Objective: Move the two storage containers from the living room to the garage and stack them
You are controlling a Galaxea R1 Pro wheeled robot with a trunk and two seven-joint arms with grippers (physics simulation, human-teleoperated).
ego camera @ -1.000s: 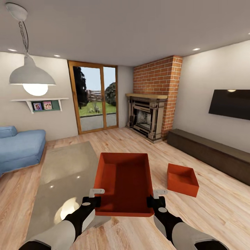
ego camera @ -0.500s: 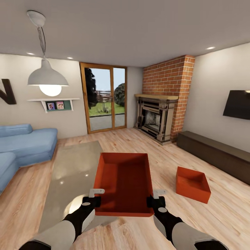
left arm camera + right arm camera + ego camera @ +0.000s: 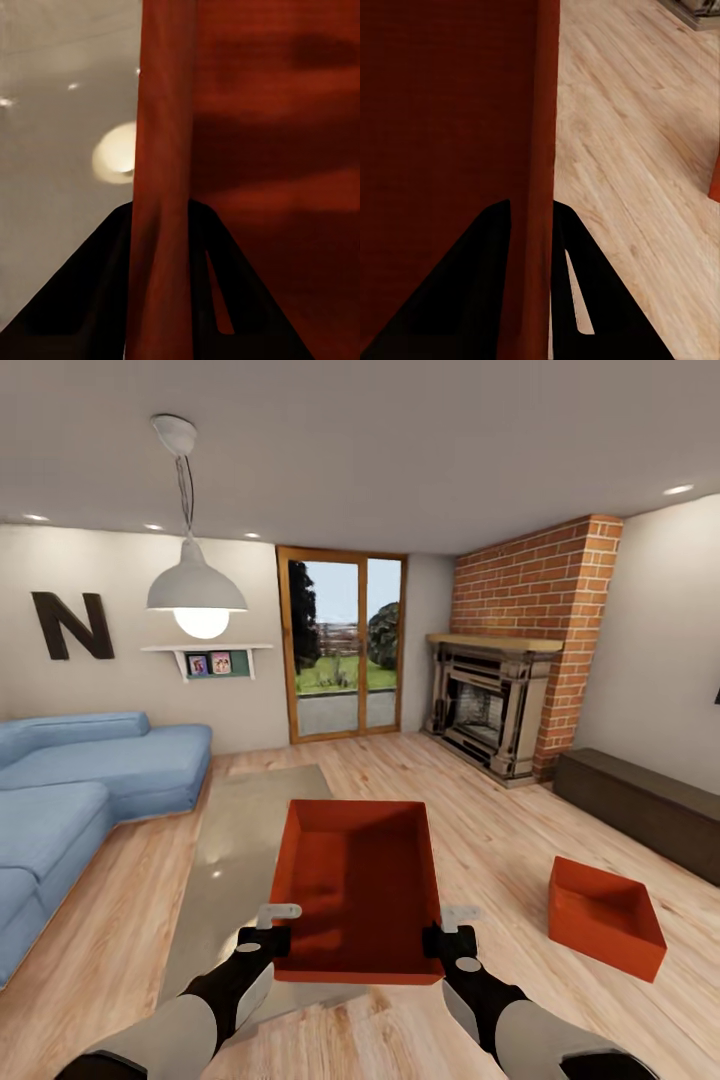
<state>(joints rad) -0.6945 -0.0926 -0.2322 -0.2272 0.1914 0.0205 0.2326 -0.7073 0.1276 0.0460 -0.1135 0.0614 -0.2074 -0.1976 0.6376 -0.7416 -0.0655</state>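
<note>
Bin [image 3: 358, 885] carried level between both jaws, left gripper [image 3: 268, 932] and right gripper [image 3: 448, 932] each clamped on a side wall. Second bin [image 3: 605, 915] left on wood floor [image 3: 500, 840], off beyond right jaws. Best kept level, grip pressure even, through any turn toward garage.

The light wood plank floor [image 3: 480, 840] runs from the glass door at the far wall to the near edge; a grey rug [image 3: 240, 830] lies flat along its middle, a blue sofa [image 3: 90, 780] stands at its left side. An orange-red container [image 3: 605, 915] sits on the planks toward the right, near the long dark bench [image 3: 640, 810] along the right wall; a brick fireplace [image 3: 510, 690] occupies the far right corner.
</note>
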